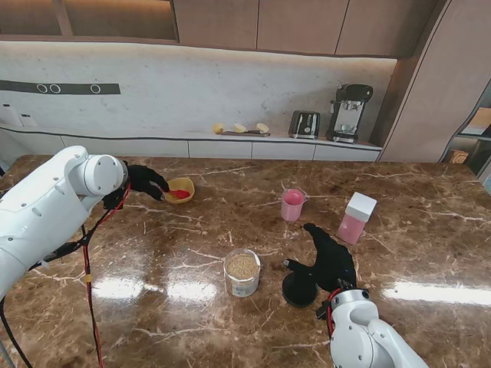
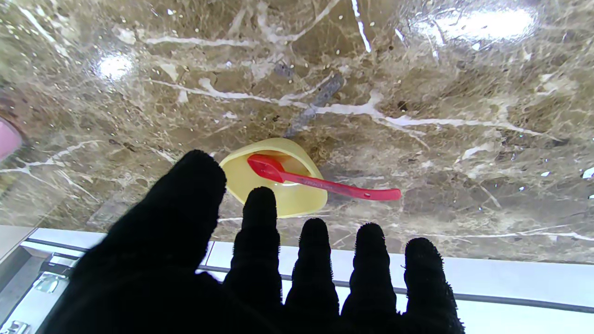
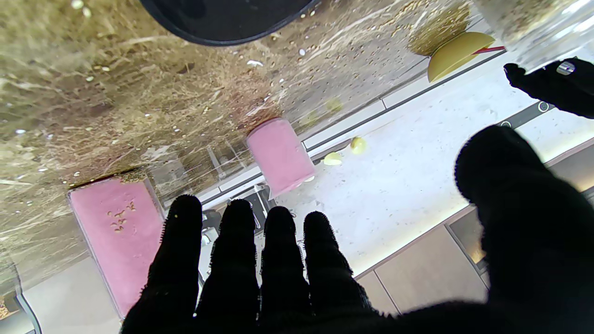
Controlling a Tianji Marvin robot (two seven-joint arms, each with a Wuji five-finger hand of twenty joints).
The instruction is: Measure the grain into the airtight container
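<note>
Five black fingers (image 2: pixel 260 218) of the left hand (image 1: pixel 146 181) spread wide, holding nothing, just short of the yellow bowl (image 1: pixel 180 188) with the red spoon (image 2: pixel 320 182). The right hand (image 1: pixel 330 257) is spread and empty too, beside the black lid (image 1: pixel 298 288). The grain jar (image 1: pixel 242 271) stands past the lid. Everything sits on a shiny brown marble table (image 1: pixel 153 307); farther off, a white counter (image 1: pixel 192 142).

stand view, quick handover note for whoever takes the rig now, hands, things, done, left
Left hand: open, empty, beside the yellow bowl with the red spoon in it.
Right hand: open, over the black lid lying on the table.
Clear jar: uncapped, grain inside, centre near me.
Pink cup and pink box: farther right.
Left: finish measuring if needed, fit the lid.
</note>
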